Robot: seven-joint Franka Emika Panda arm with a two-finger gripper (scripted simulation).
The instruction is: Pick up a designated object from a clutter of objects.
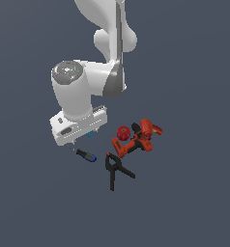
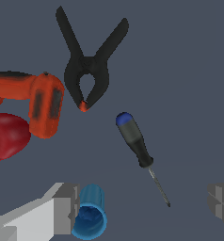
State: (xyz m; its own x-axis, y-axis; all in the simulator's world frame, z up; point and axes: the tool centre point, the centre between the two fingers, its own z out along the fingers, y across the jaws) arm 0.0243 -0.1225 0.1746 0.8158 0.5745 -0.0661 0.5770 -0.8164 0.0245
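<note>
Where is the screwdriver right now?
In the exterior view, the screwdriver lies just below the end effector, to the exterior view's left of the black spring clamp.

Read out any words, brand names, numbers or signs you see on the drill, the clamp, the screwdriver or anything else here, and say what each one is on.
None: no readable text in either view.
Red-orange power drill: dark side panel, no lettering.
Black spring clamp, screwdriver, small blue cup, red round knob: plain.
Arm housing: small green dot only, no characters.

A simulator scene: featureless grey ground (image 1: 194,202), flat-shaded tools, no room
</note>
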